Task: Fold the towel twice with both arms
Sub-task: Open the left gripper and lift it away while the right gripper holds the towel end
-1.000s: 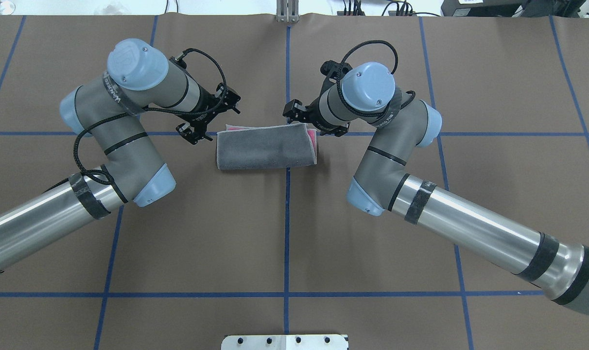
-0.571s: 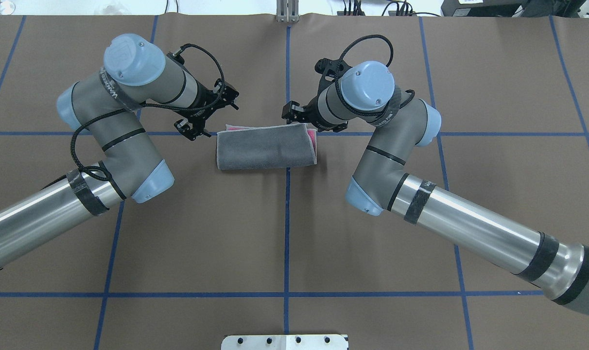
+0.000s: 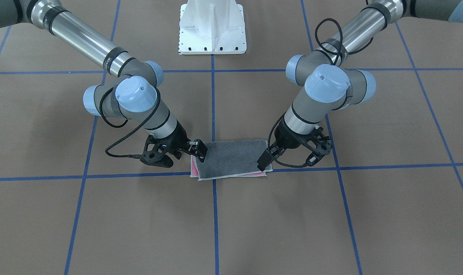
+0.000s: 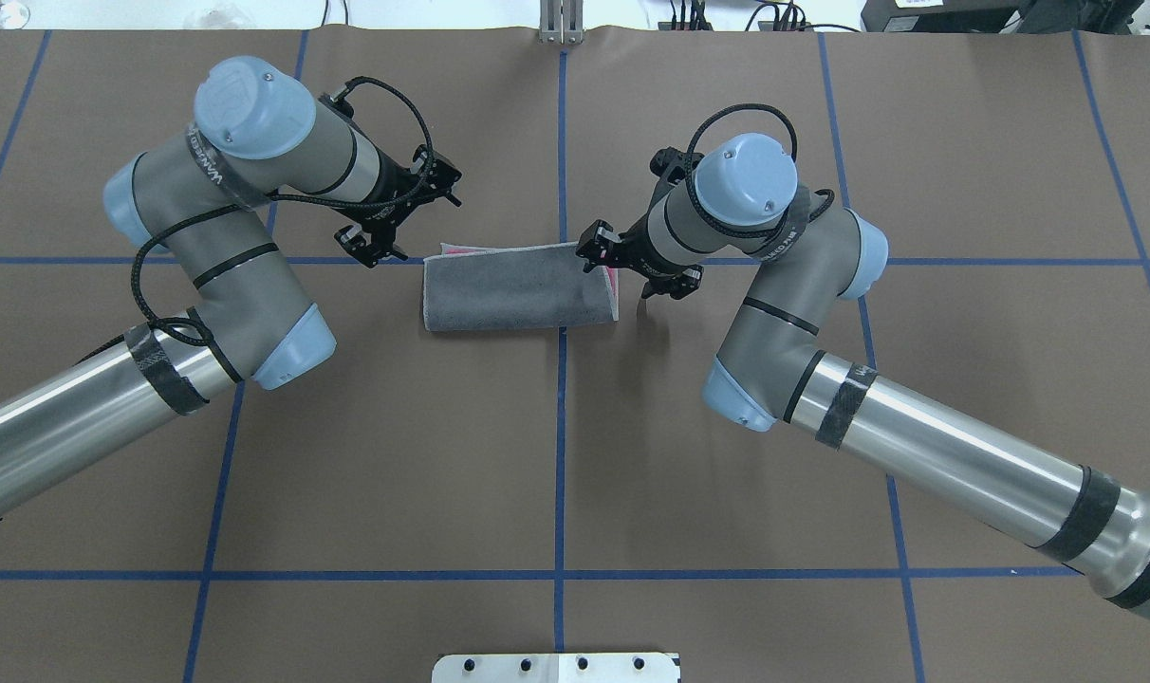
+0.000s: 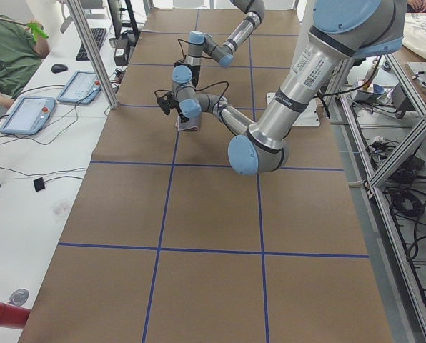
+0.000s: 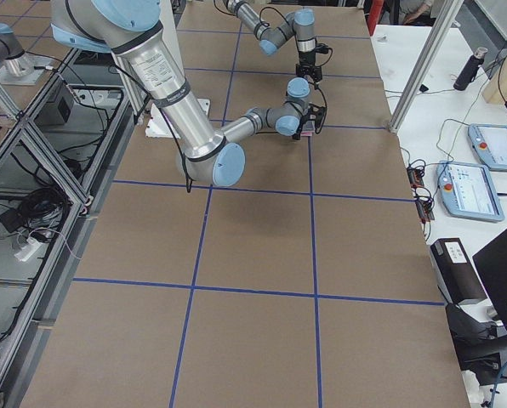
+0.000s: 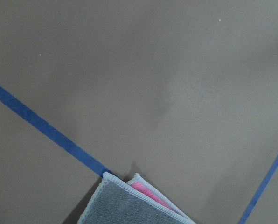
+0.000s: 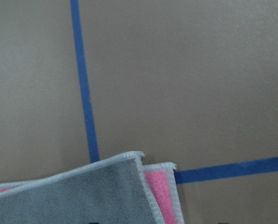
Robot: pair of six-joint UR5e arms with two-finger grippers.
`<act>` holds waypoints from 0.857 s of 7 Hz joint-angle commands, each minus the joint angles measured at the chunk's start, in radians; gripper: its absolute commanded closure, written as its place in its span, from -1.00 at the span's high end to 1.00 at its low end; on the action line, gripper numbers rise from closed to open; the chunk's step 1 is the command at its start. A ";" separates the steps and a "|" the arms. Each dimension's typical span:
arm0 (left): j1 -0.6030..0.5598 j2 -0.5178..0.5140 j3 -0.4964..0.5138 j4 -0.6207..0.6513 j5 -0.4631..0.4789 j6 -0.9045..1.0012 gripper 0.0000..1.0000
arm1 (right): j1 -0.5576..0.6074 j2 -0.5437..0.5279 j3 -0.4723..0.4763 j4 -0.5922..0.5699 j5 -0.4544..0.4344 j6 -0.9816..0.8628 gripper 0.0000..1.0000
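Note:
The towel [image 4: 518,286] lies folded in half in the middle of the table, dark grey face up, with pink showing at its right end and far left corner. It also shows in the front view [image 3: 231,153]. My left gripper [image 4: 397,216] hangs just off the towel's far left corner, looks open and holds nothing; it is on the right of the front view [image 3: 292,152]. My right gripper [image 4: 632,267] sits at the towel's right end, looks open and empty [image 3: 178,151]. The left wrist view [image 7: 129,200] and the right wrist view [image 8: 83,196] each show a towel corner, with no fingers in sight.
Blue tape lines [image 4: 561,427] divide the brown table cover into squares. The white pedestal base [image 3: 212,26] stands at the robot's side of the table. Desks with tablets [image 5: 27,114] run along the far side.
My right gripper has moved right and toward the robot, down along the towel's right end. My left gripper has drawn a little left and away. The towel has not moved.

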State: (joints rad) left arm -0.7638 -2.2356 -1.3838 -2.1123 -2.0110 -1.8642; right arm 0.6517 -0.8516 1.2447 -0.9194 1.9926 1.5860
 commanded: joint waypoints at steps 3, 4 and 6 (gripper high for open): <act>0.000 0.002 0.000 0.000 0.000 0.005 1.00 | 0.000 0.008 0.068 -0.095 0.012 0.101 0.80; 0.000 0.002 0.000 0.000 0.000 0.005 1.00 | -0.004 0.006 0.094 -0.145 0.011 0.104 0.80; 0.000 0.002 0.000 0.000 0.000 0.005 1.00 | -0.021 0.002 0.091 -0.144 0.009 0.239 0.72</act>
State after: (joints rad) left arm -0.7639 -2.2335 -1.3836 -2.1123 -2.0111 -1.8592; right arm 0.6397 -0.8484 1.3339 -1.0562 2.0031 1.7456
